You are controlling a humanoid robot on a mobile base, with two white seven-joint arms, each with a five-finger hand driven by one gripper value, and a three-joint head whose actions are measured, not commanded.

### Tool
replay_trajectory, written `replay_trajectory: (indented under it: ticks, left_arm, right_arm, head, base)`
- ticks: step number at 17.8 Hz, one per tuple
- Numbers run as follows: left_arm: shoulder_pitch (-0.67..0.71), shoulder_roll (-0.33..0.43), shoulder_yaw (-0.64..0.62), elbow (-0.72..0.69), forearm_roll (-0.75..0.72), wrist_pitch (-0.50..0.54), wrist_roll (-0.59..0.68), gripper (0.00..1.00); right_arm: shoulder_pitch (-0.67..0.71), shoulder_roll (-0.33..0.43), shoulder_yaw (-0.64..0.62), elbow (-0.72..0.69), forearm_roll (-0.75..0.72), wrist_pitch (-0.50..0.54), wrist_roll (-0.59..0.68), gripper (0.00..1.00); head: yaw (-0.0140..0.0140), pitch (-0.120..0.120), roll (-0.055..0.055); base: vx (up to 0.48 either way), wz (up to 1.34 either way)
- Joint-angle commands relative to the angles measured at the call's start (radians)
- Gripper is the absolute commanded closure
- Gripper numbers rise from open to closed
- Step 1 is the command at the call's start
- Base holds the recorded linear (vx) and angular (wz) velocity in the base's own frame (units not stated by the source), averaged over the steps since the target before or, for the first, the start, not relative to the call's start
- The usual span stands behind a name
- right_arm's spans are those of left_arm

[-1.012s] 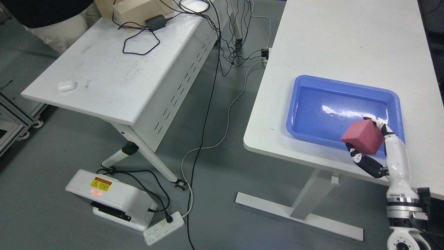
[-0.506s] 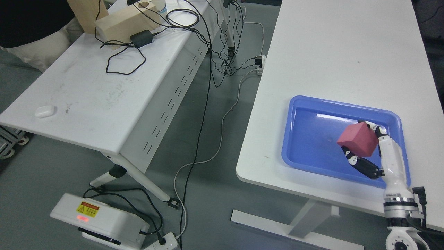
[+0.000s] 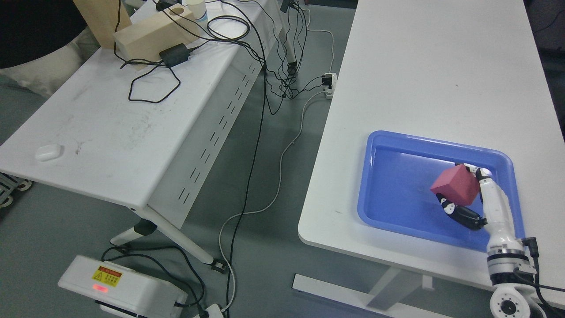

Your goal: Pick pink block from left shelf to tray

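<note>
The pink block (image 3: pixel 456 185) is a dull red-pink cube held tilted inside the blue tray (image 3: pixel 384 150), over its right half. My right hand (image 3: pixel 463 192) comes up from the lower right corner and is shut on the block, with a dark finger under it and white fingertips at its upper right corner. Whether the block touches the tray floor I cannot tell. The tray lies on the right white table (image 3: pixel 432 66) near its front edge. My left arm does not show.
A second white table (image 3: pixel 110 128) on the left carries a small white case (image 3: pixel 47 151), wooden blocks (image 3: pixel 145 37), a black adapter (image 3: pixel 174 53) and cables. On the floor between the tables run cables, with a white box (image 3: pixel 119 287) bearing a warning label.
The camera has tilted and shifted, so the whole scene slid down and left. My right hand has carried the block from over the tray's front rim to lower inside the tray.
</note>
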Motion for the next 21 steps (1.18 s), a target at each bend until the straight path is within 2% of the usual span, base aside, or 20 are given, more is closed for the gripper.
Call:
replay_trajectory:
  ticks: [1, 7, 9, 12, 17, 21]
  left_arm:
    - [0.009, 0.017, 0.000, 0.000, -0.003, -0.001, -0.001, 0.00]
    - [0.009, 0.017, 0.000, 0.000, -0.002, -0.001, -0.001, 0.00]
    - [0.009, 0.017, 0.000, 0.000, -0.002, -0.001, -0.001, 0.00]
    - [0.009, 0.017, 0.000, 0.000, -0.002, -0.001, -0.001, 0.00]
    - [0.009, 0.017, 0.000, 0.000, -0.002, -0.001, -0.001, 0.00]
    - [0.009, 0.017, 0.000, 0.000, -0.002, -0.001, -0.001, 0.00]
  right_arm:
    - [-0.006, 0.009, 0.001, 0.020, -0.012, 0.015, 0.005, 0.31]
    - [-0.008, 0.009, 0.000, 0.017, -0.139, 0.014, 0.045, 0.12]
    - [-0.011, 0.009, -0.002, 0.015, -0.170, 0.012, 0.045, 0.01]
    - [-0.012, 0.012, -0.008, 0.011, -0.213, 0.011, 0.043, 0.00]
    - [-0.017, 0.012, -0.072, 0.003, -0.536, 0.023, 0.043, 0.00]
    - [-0.026, 0.037, -0.092, -0.005, -0.569, 0.025, 0.040, 0.00]
  head:
    - [0.0000, 0.000, 0.000]
    - [0.0000, 0.000, 0.000]
    - [0.0000, 0.000, 0.000]
    - [0.0000, 0.000, 0.000]
    - [0.0000, 0.000, 0.000]
    - [0.0000, 0.000, 0.000]
  base:
    - [0.034, 0.01]
    - [0.006, 0.00]
    - [0.000, 0.00]
    - [0.000, 0.00]
    - [0.000, 0.00]
    - [-0.004, 0.00]
